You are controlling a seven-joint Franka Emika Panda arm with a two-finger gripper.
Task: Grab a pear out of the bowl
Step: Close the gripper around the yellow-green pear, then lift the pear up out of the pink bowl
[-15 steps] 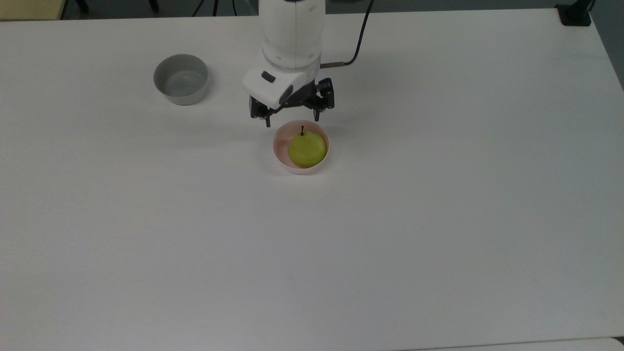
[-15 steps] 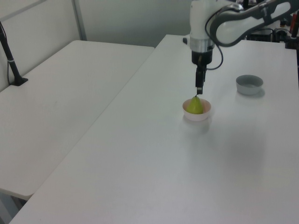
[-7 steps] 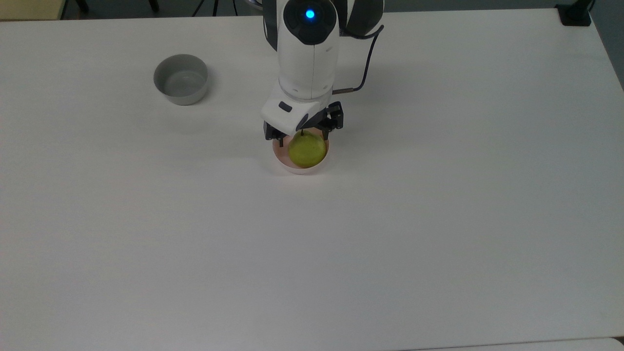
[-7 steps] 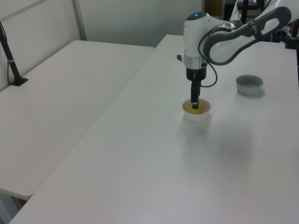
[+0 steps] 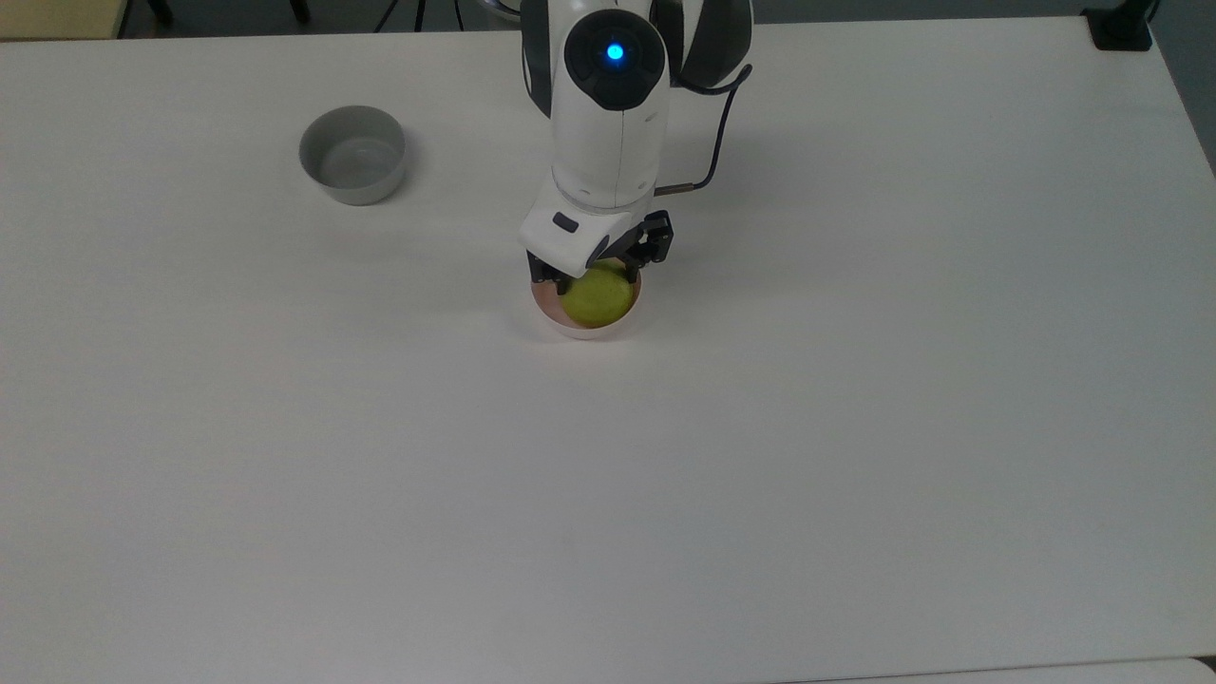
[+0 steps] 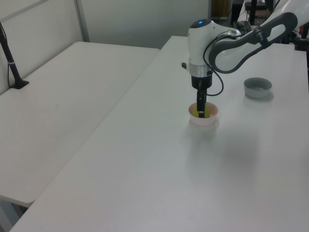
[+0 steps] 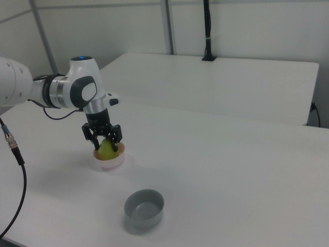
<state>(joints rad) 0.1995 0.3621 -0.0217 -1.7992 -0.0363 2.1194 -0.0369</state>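
Observation:
The yellow-green pear (image 5: 600,298) sits in the pale pink bowl (image 5: 581,332) near the table's middle. My gripper (image 5: 591,275) is lowered over the bowl, open, with one dark finger on each side of the pear's upper part. The white hand hides the stem in the top view. In the right view the pear (image 7: 106,150) shows between the spread fingers of the gripper (image 7: 106,141), above the bowl (image 7: 108,164). The left view shows the gripper (image 6: 201,112) reaching down into the bowl (image 6: 204,121). I cannot tell whether the fingers touch the pear.
An empty grey round bowl (image 5: 353,166) stands apart at the top view's upper left, also seen as the grey bowl (image 6: 257,87) and nearer the camera as the grey bowl (image 7: 144,208). A second white table (image 6: 63,87) adjoins. A black cable (image 5: 714,123) trails from the arm.
The gripper moved from just behind the bowl forward and down, so its open fingers now straddle the pear. Pear and bowl have stayed in place.

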